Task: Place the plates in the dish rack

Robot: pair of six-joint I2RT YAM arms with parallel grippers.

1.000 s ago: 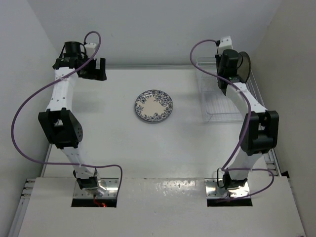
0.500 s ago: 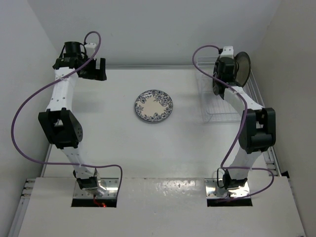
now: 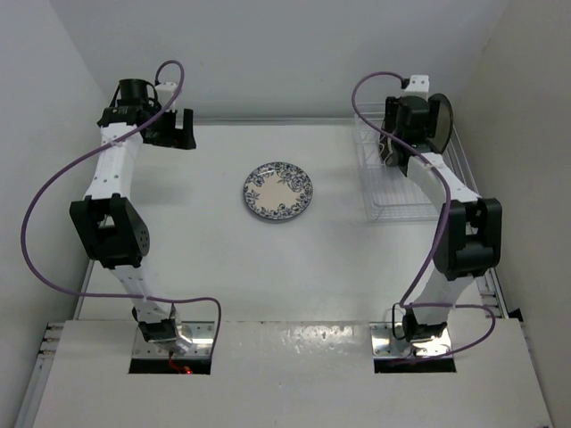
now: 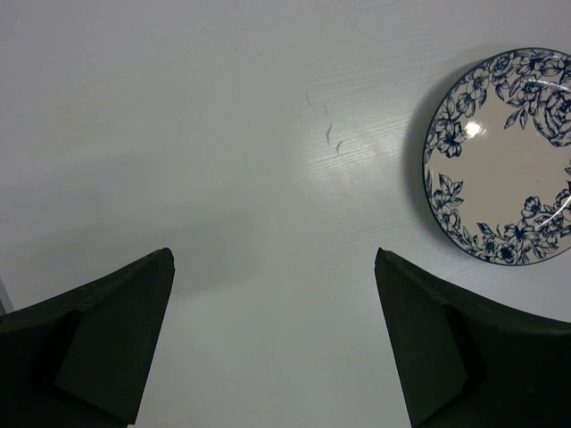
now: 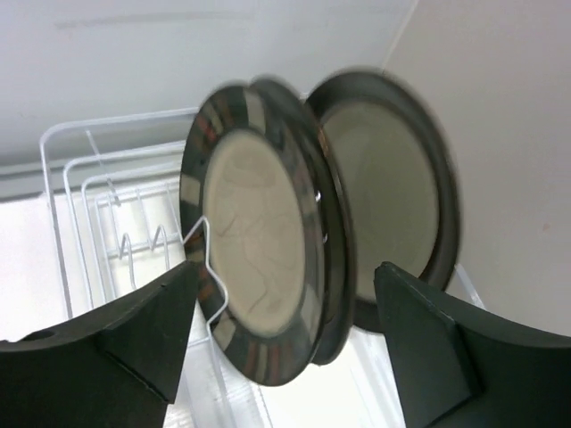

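Dish rack: white wire, rectangular, at the far right of the table, close to the right wall.

Dark-rimmed plates: cream centres, standing on edge at the far end of the dish rack, slightly tilted. 2 faces show in the right wrist view. A further dark rim sits tight behind the nearer face; whether it is a 3rd plate cannot be told for certain.

Floral plate: 1 piece, white with blue flowers, lying flat and face up on the table, well apart from the dish rack on its left side.

Right gripper: at the dish rack, facing the upright plates, fingers spread wide and holding nothing, apart from the plates.

Left gripper: well apart from the dish rack, beyond the floral plate from it, above bare table at the far left. Fingers spread wide, holding nothing.

Purple cables: 1 looped along each arm
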